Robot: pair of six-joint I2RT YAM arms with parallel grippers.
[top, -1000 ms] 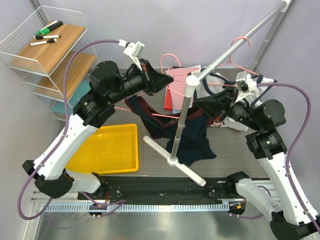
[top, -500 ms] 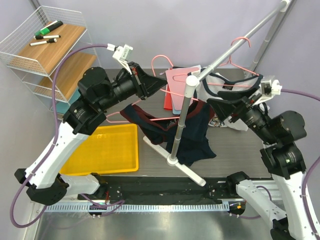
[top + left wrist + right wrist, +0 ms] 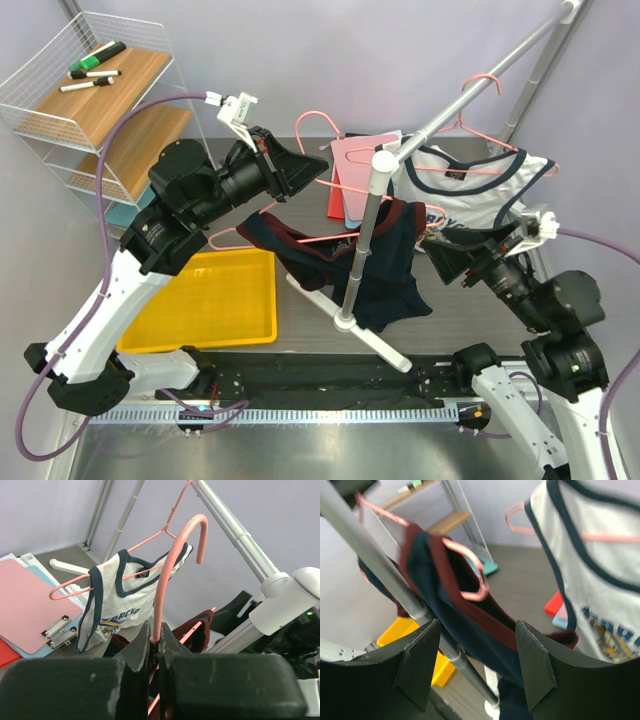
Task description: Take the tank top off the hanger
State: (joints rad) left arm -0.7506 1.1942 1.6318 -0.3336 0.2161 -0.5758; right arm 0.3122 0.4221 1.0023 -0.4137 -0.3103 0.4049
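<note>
Slanting across the middle, the metal rack (image 3: 455,103) is the biggest thing here. Its pole stands right between the two arms, with the dark tank top (image 3: 392,272) slung against it. That navy top with maroon edging hangs from a pink hanger (image 3: 166,577). In the right wrist view one strap loops over the hanger's end, and the lower cloth sags to the tabletop (image 3: 470,310) by the rack's white foot. The left hand (image 3: 155,639) is clamped tight on the hanger's neck below the hook. The right hand (image 3: 476,630) has its fingers spread wide, gripping nothing, and faces the dark top from close by. Beyond it a white top (image 3: 470,185) with navy trim hangs on a second pink hanger from the rail. At the left a wire shelf (image 3: 120,90) carries markers (image 3: 95,60) on its upper wooden board. A yellow tray (image 3: 215,300) lies on the grey tabletop near the left arm, and clipboards (image 3: 350,185) lie at the back. Lilac walls close the room.
</note>
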